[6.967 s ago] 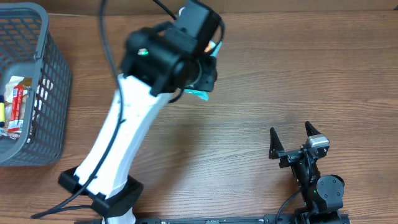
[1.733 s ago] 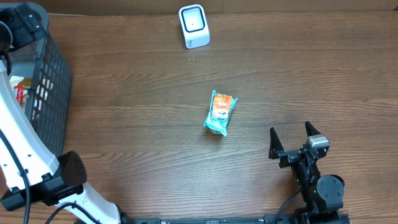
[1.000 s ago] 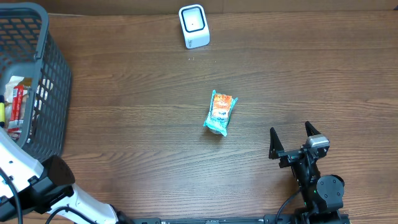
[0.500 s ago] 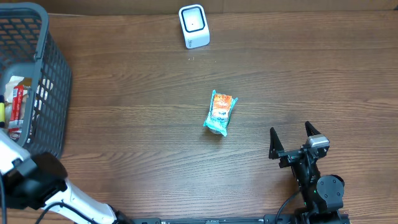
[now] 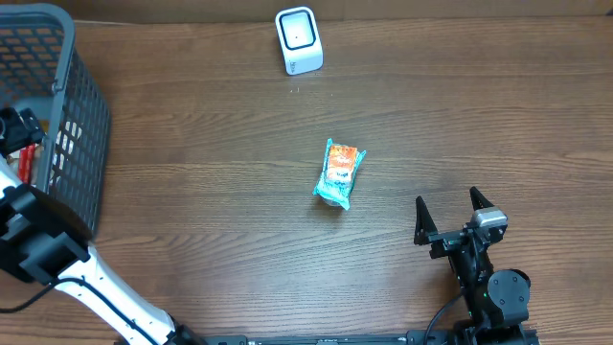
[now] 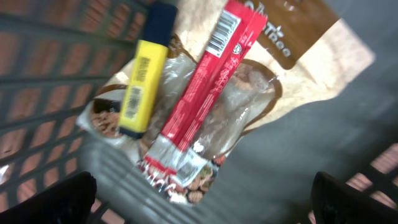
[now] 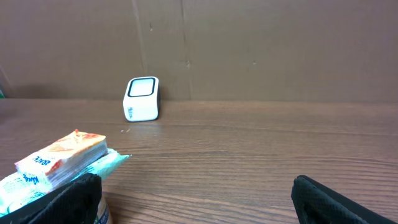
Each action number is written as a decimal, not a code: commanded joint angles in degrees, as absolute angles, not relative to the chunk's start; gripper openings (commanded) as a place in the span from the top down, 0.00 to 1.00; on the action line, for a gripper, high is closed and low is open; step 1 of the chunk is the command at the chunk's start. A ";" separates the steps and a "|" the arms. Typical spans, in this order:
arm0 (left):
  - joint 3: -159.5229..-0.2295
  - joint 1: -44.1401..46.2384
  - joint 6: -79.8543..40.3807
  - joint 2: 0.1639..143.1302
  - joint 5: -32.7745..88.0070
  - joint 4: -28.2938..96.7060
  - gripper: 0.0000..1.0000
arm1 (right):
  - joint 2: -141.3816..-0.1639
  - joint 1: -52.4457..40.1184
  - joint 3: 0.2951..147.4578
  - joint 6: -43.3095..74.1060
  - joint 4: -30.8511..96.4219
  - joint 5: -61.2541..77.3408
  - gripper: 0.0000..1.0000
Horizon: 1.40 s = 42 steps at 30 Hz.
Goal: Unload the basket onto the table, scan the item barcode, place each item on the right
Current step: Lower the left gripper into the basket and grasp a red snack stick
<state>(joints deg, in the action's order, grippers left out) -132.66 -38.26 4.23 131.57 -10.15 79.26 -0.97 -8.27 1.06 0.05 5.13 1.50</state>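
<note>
A white barcode scanner [image 5: 299,40] stands at the table's far edge and also shows in the right wrist view as the scanner [image 7: 142,99]. A teal and orange snack packet [image 5: 340,173] lies mid-table, left of my right gripper [image 5: 448,213], which is open and empty. My left gripper [image 5: 17,132] hangs open inside the grey basket [image 5: 81,125]. Just ahead of its jaws [image 6: 202,199] lie a long red packet [image 6: 205,87] with a barcode, a yellow marker-like stick [image 6: 143,68] and a brown-and-clear nut bag [image 6: 298,56]. Nothing is between its fingers.
The basket's mesh walls [image 6: 43,93] surround the left gripper closely. A brown cardboard wall [image 7: 249,43] runs behind the scanner. The teal packet [image 7: 59,158] lies beside the right gripper's left finger [image 7: 68,199].
My left arm has swung down and left from above the middle of the table, and its gripper now sits inside the basket. The packet now lies nearer mid-table; the scanner and right arm have not moved.
</note>
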 commanded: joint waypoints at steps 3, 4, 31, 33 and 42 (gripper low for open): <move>-132.46 -39.11 7.68 135.50 -10.92 77.82 0.01 | -1.04 -8.12 0.47 0.45 4.71 1.61 0.00; -132.46 -39.11 8.16 135.81 -10.87 77.56 0.00 | -1.04 -8.12 0.47 0.45 4.71 1.61 0.00; -131.04 -39.09 11.57 142.87 -4.29 73.06 0.23 | -1.04 -8.12 0.47 0.45 4.71 1.61 0.00; -129.16 -39.09 11.57 142.87 -4.43 72.23 0.23 | -1.04 -8.12 0.47 0.45 4.71 1.61 0.00; -119.90 -38.83 11.57 142.87 -3.84 68.84 0.63 | -1.04 -8.12 0.47 0.45 4.71 1.61 0.00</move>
